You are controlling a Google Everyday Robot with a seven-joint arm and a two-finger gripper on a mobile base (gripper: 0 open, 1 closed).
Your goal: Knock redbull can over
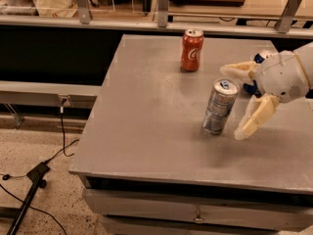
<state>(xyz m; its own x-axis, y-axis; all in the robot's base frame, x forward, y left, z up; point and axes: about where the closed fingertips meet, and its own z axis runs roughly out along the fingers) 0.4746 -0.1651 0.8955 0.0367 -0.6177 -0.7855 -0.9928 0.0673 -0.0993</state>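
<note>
The redbull can (219,107) is a slim silver can with blue patches and a blue tab top. It stands on the grey table (146,121), upright. My gripper (234,103) is just right of the can, open, with one cream finger (238,70) behind the can's top and the other (254,117) in front at its right. The fingers are close to the can but I cannot tell if they touch it.
A red Coca-Cola can (191,50) stands upright at the back middle of the table. A dark blue object (252,86) is partly hidden behind my gripper. A rail with posts (161,13) runs behind the table. Cables (54,155) lie on the floor at left.
</note>
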